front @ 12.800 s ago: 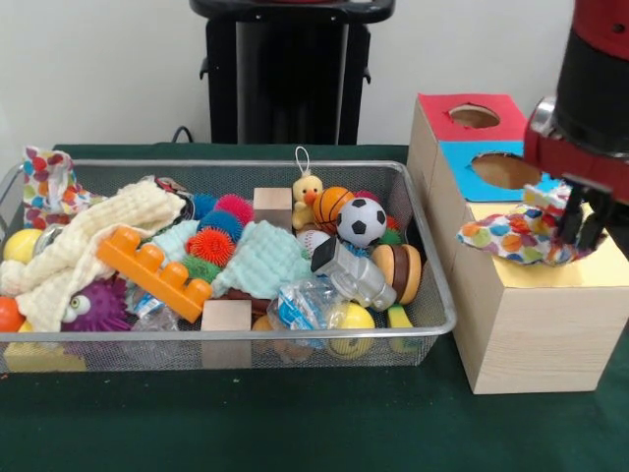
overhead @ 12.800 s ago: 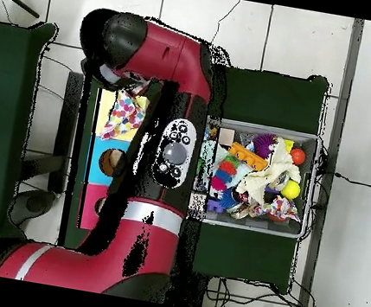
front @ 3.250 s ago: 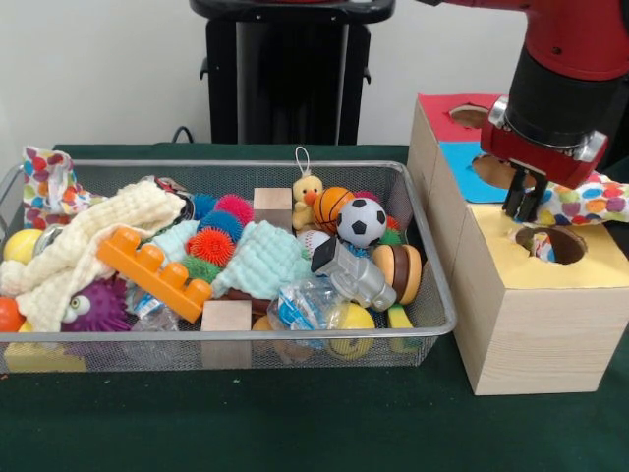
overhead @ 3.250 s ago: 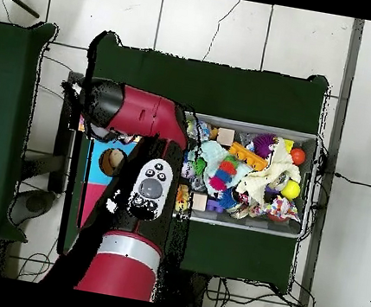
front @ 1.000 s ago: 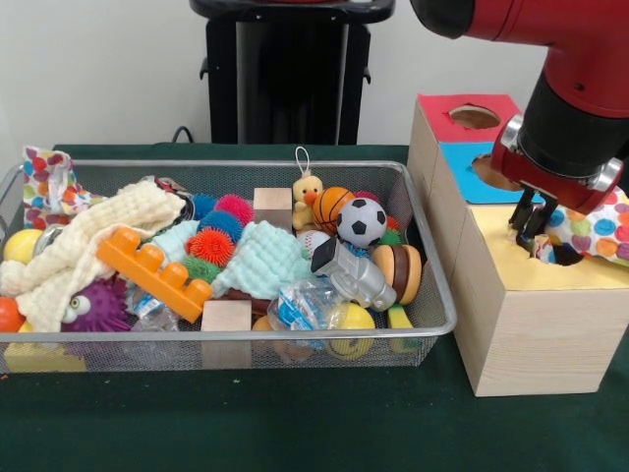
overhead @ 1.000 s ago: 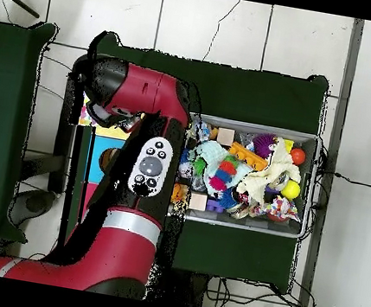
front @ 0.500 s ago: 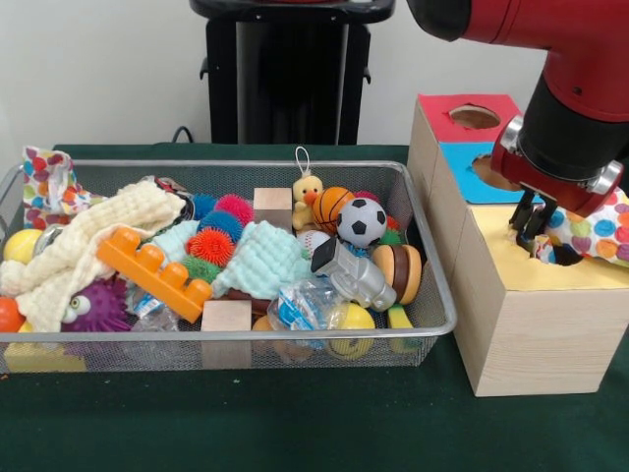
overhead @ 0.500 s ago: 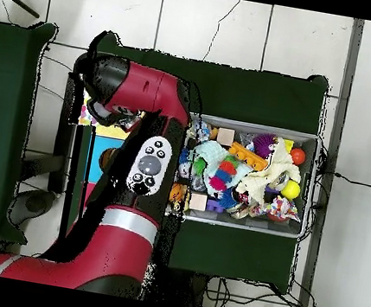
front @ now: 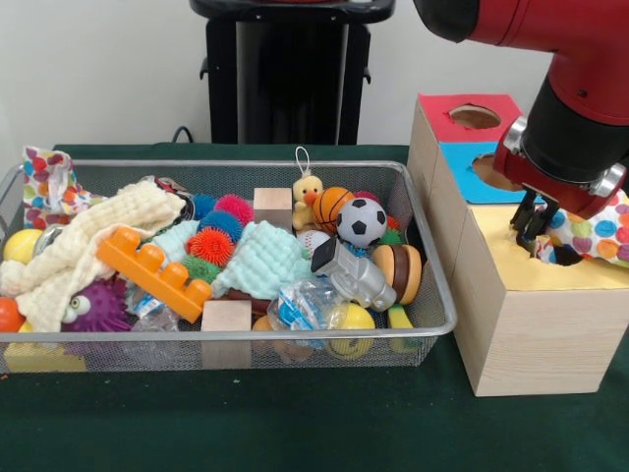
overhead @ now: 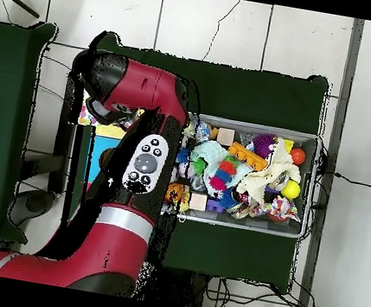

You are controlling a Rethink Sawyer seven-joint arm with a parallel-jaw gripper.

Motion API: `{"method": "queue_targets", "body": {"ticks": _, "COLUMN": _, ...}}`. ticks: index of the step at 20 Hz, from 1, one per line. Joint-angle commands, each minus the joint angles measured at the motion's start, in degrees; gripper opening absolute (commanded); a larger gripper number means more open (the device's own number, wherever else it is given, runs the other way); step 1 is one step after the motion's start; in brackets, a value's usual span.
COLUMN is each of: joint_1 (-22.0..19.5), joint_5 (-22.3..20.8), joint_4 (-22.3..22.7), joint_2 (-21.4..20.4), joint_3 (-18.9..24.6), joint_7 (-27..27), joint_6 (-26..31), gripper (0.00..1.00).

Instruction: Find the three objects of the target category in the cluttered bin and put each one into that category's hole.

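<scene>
Here the gripper (front: 537, 233) stands over the yellow-topped box (front: 526, 324), its dark fingers (front: 532, 224) drawn close together and dipping at the rim of that box's round hole (front: 565, 255). Whether they pinch anything cannot be told from either view. The polka-dot cloth (front: 595, 233) lies just beside the fingers on the side away from the wire bin (front: 428, 295), draped over the far edge of the hole and spilling toward the box's outer edge; a small bit of it shows at the hole's near rim too. Behind the yellow-topped box stand a blue-topped box (front: 475, 169) and a red-topped box (front: 470, 115), each with its own round hole, all three in a row on the green desk (front: 295, 423).

The wire bin sits beside the boxes, crowded with things: a second polka-dot cloth (front: 46, 185) hanging over the corner farthest from the boxes, a cream knitted cloth (front: 84, 241), an orange building brick (front: 154, 271), a mint cloth (front: 260, 258), a soccer ball (front: 362, 220), a toy duck (front: 308, 196) and two wooden cubes (front: 272, 206).

In the overhead view the red arm (overhead: 128, 177) covers the boxes only in part.
</scene>
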Motion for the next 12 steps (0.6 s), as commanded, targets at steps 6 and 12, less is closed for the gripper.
{"method": "queue_targets", "body": {"ticks": 6, "joint_1": 0.8, "joint_5": 3.7, "joint_4": 0.7, "joint_2": 14.7, "joint_3": 5.9, "joint_7": 19.6, "joint_6": -26.4, "gripper": 0.0}}
{"method": "queue_targets", "body": {"ticks": 12, "joint_1": 1.6, "joint_5": 5.5, "joint_4": -0.9, "joint_2": 16.1, "joint_3": 4.3, "joint_7": 21.4, "joint_6": -27.2, "gripper": 0.0}}
